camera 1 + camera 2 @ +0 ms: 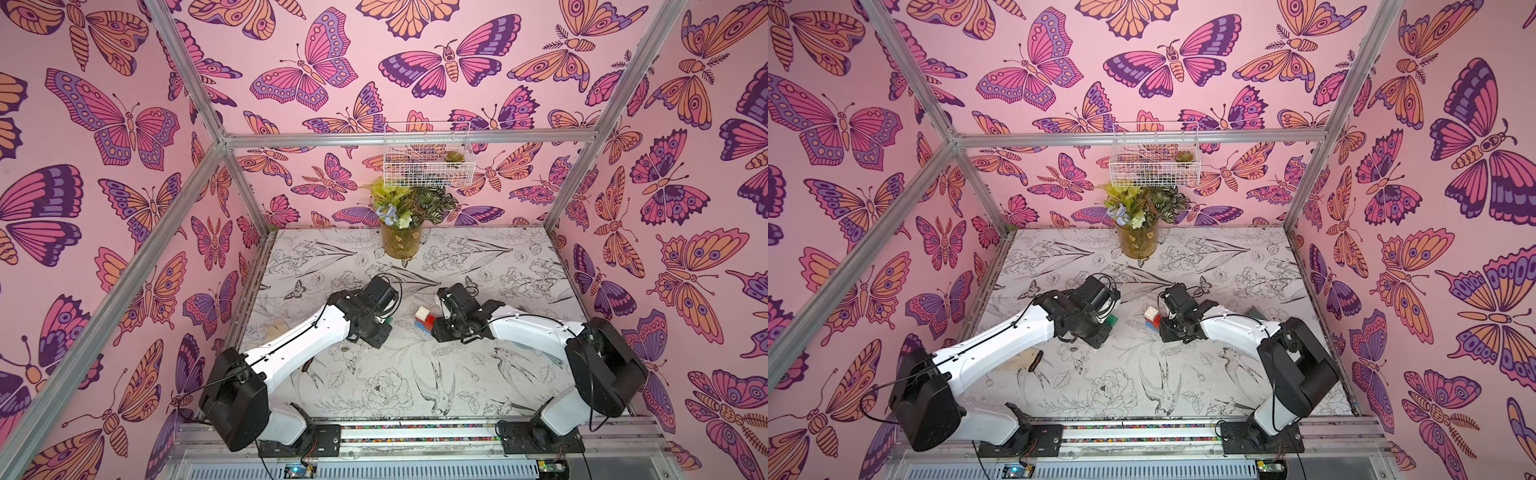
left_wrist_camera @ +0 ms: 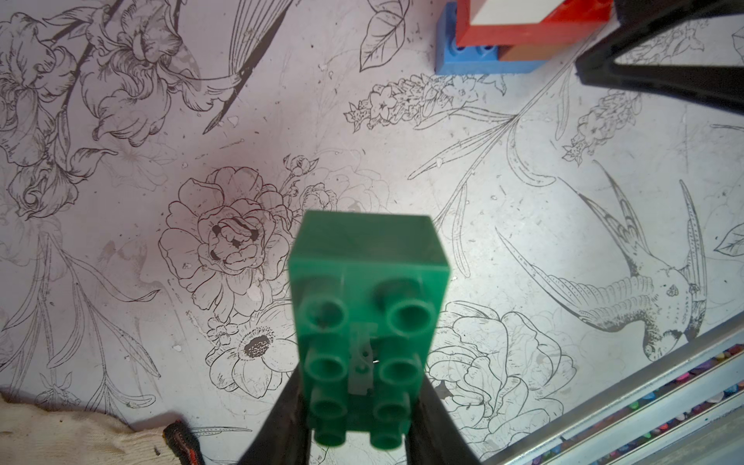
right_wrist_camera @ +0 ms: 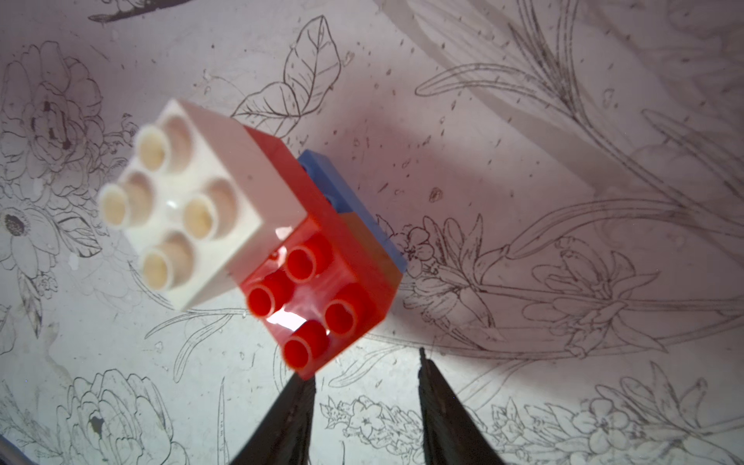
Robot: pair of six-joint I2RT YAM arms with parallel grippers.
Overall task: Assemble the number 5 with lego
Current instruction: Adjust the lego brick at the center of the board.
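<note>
So the left pincer (image 2: pixel 358 406) is clamped on the green brick (image 2: pixel 368 273), near the half-built stack (image 3: pixel 318 290) on the bench (image 3: pixel 563 161) (blue, orange, red, white). The right pincer (image 3: pixel 364 370) sits just beside that stack, jaws apart, empty.

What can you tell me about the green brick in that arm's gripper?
The green brick is an oblong of glossy plastic with eight hollow studs in two rows and a greyish mark between them. The left gripper is shut on its long sides near one end, the other end sticking out free. It seems held above the printed table, apart from the stacked bricks.
</note>
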